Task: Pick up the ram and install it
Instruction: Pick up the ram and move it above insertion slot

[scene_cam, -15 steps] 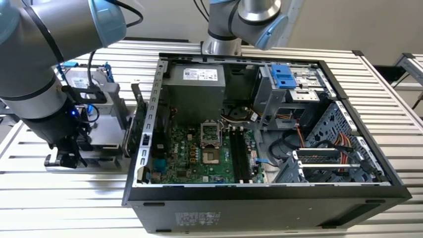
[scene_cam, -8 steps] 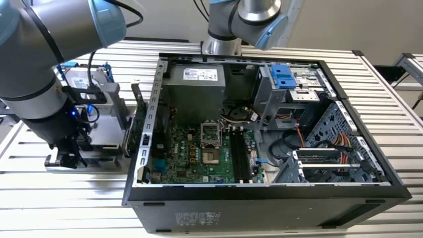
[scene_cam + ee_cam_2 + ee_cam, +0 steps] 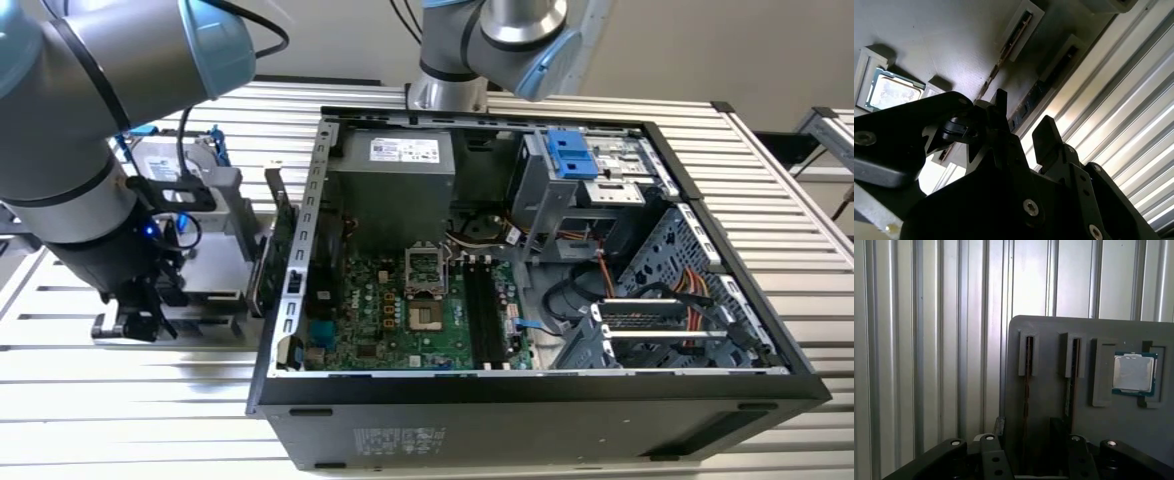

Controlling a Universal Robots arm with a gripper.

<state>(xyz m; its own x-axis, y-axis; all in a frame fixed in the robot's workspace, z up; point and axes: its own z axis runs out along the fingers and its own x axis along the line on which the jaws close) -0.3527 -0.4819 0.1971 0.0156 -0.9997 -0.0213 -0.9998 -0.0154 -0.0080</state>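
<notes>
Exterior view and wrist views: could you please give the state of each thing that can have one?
Black computer case: side open.
Black motherboard ram slots: empty.
Thin dark ram stick: standing in grey slotted holder, not gripped.
Black gripper: open, around the ram stick.
Silver processor chip: seated in the holder.

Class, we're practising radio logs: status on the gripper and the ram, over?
Gripper open, low over the gray holder. Ram on edge in a holder slot, not gripped. No obstruction seen.
</notes>
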